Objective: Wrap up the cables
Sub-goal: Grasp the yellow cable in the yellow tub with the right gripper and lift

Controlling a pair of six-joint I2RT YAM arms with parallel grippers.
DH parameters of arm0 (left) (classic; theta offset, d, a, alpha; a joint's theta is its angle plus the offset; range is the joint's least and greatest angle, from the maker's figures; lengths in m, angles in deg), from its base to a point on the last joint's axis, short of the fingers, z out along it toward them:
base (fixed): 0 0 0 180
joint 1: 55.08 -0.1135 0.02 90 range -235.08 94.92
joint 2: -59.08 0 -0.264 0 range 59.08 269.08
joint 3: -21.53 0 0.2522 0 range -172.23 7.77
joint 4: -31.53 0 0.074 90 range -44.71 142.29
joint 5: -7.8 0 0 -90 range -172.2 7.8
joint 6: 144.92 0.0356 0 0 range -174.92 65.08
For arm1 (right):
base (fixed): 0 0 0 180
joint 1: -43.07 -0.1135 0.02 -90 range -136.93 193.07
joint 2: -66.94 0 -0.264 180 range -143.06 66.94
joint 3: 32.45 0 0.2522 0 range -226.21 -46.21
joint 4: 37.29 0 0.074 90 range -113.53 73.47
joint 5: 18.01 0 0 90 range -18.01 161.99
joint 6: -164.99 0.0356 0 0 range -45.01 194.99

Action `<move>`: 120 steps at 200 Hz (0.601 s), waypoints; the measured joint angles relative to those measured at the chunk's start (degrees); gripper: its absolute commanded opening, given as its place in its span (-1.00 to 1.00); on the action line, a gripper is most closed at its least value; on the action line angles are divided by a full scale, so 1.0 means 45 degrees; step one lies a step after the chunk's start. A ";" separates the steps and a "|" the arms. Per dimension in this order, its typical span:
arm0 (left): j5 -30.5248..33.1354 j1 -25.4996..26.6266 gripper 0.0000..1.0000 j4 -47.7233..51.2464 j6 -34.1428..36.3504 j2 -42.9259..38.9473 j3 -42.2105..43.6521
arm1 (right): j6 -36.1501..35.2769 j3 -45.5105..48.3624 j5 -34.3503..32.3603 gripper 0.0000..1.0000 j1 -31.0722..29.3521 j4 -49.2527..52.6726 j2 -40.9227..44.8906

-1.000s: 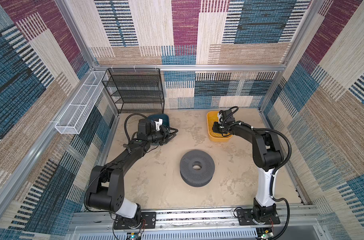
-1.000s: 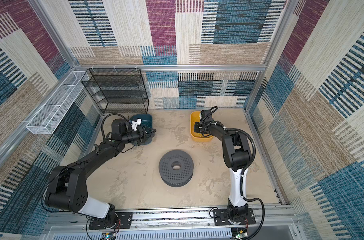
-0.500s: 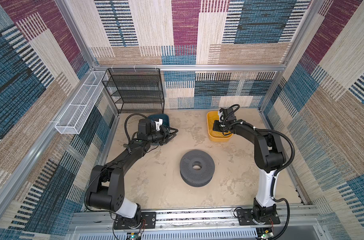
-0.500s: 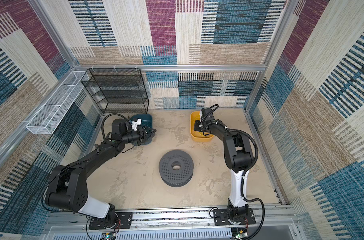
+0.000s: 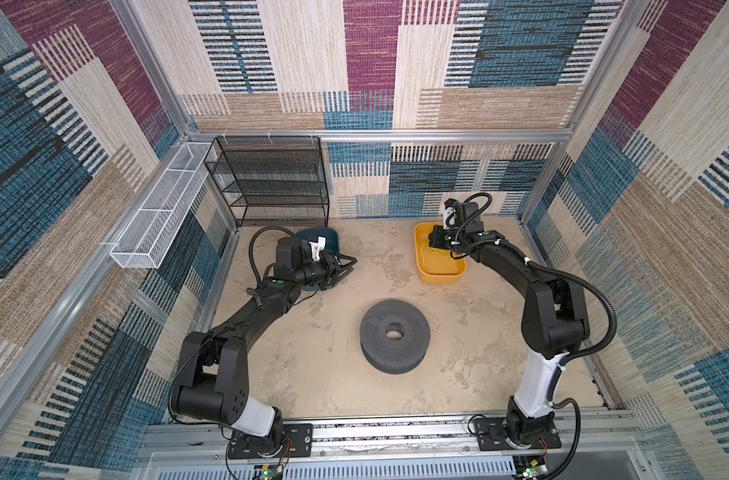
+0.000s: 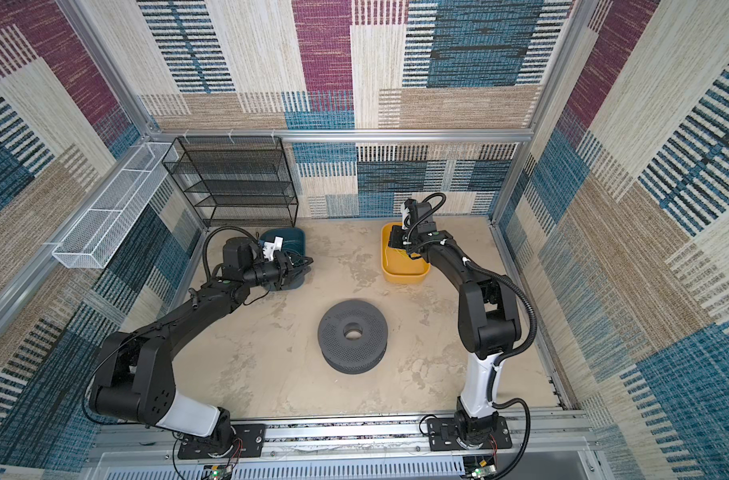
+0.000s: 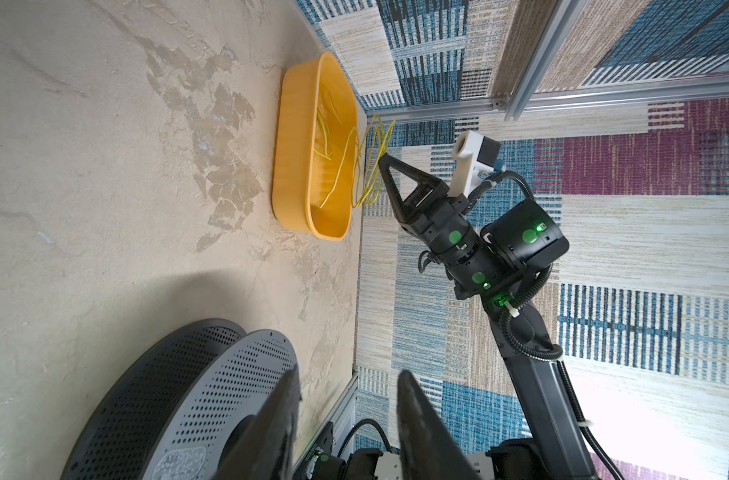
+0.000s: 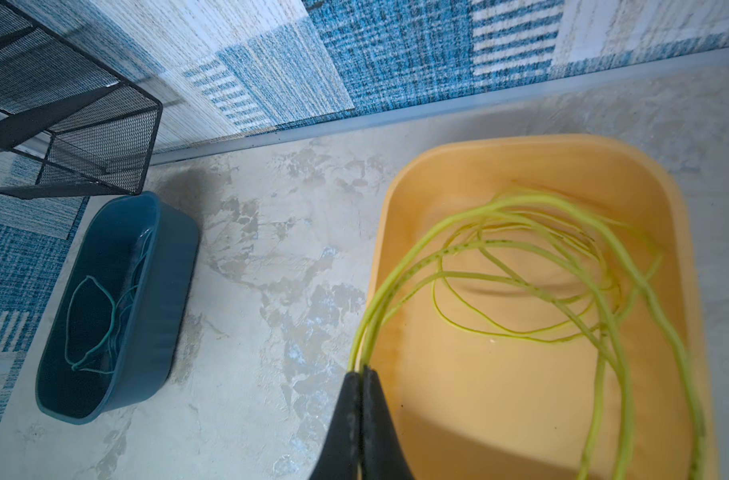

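A: What was the largest thing in the cell?
B: The beige tabletop (image 5: 313, 374). A black mesh shelf (image 5: 271, 183) stood at its far left corner, and a white wire basket (image 5: 155, 232) hung on the left frame rail.
A: And in the middle?
B: A dark grey perforated spool (image 5: 395, 332) lay flat there, well apart from both tubs.
A: Which tubs?
B: A yellow tub (image 5: 439, 276) at the far right and a blue tub (image 8: 175, 266) at the far left, just in front of the shelf. A thin teal wire (image 8: 88, 324) lay inside the blue tub.
A: How were the end effectors?
B: The left end effector (image 5: 348, 262) was over the blue tub and pointed toward the yellow tub; its fingers stood apart with nothing between them. The right end effector (image 8: 360, 374) was above the yellow tub, and its fingers were pressed together on the cables (image 8: 408, 270).
A: Where exactly were the cables?
B: The cables were pinched at the fingertips, and their loose yellow loops hung from there down into the yellow tub. Some strands rested on the tub's bottom. I could not tell how many cables there were.
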 measured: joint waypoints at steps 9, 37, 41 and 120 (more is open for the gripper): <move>0.0000 0.0000 -0.19 0.0000 0.0000 -0.0010 0.0000 | 0.0005 0.0024 -0.0005 -0.93 0.0005 0.0000 0.0000; -0.0005 0.0000 -0.19 -0.0005 0.0000 -0.0024 0.0000 | 0.0010 0.0568 0.0000 -0.96 0.0019 -0.0199 0.0000; -0.0005 0.0000 -0.18 -0.0005 0.0000 -0.0029 0.0000 | 0.0015 0.0665 0.0000 -0.97 0.0029 -0.0194 0.0000; -0.0058 0.0000 -0.19 -0.0024 0.0000 -0.0049 0.0000 | 0.0160 0.1239 0.0029 -0.98 0.0039 -0.0957 0.1350</move>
